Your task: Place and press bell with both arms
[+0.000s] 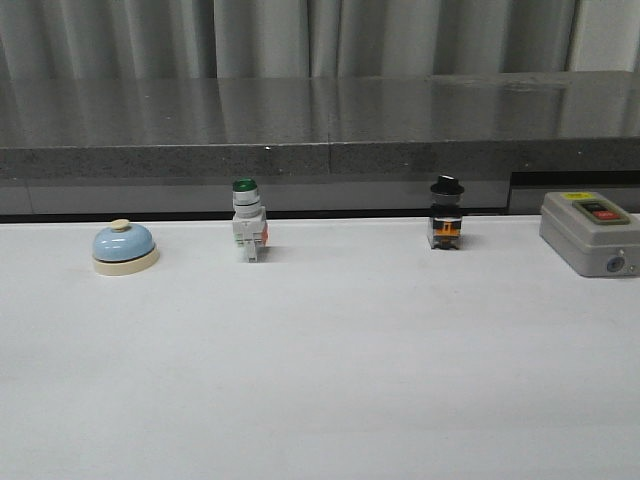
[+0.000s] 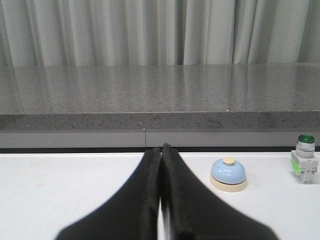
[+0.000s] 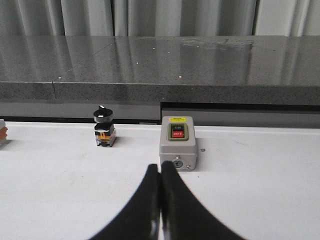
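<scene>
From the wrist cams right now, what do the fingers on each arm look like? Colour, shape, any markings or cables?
Both pairs match. The left gripper has two matte black fingers, broad at the base and curving in to narrow tips. The right gripper has the same black tapered fingers. No markings, labels or cables show on either. The arms themselves are out of view, also in the front camera.

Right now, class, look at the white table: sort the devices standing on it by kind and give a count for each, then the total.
Call bell: 1
Green-capped push-button switch: 1
Black-knob selector switch: 1
Grey control box with red and green buttons: 1
Total: 4
</scene>
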